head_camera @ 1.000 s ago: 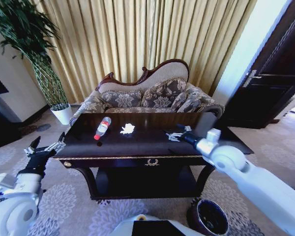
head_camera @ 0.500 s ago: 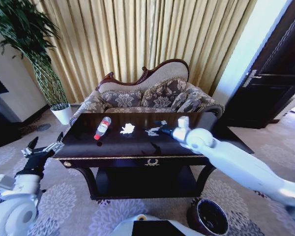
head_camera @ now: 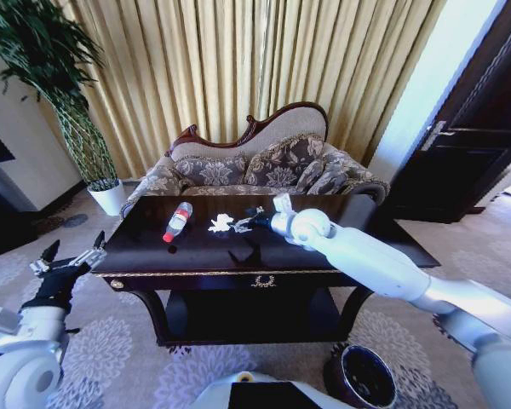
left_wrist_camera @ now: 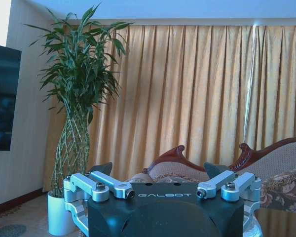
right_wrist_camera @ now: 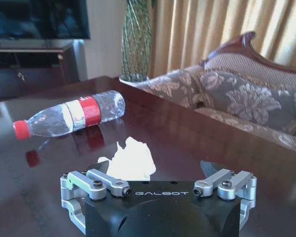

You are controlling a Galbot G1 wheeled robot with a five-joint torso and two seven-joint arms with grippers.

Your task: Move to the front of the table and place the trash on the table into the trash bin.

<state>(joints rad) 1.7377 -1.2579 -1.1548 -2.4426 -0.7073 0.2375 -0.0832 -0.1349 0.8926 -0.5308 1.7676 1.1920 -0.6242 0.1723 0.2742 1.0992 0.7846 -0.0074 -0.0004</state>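
Silver fingers of the right gripper (head_camera: 244, 223) stand spread apart with nothing between them, just beside the crumpled white paper wad (head_camera: 221, 223) near the middle of the head view — in the right wrist view the wad (right_wrist_camera: 129, 158) lies on the tabletop directly ahead of the open jaws. Further toward the left of the head view lies the clear bottle (head_camera: 177, 221), on its side, red cap toward the table's near edge. Both rest on the dark glossy table (head_camera: 196, 256). At lower left, off the table's end, the left gripper (head_camera: 66, 256) hangs with fingers parted, holding nothing. The trash bin (head_camera: 361, 377) stands on the carpet at the bottom right — below the table's front.
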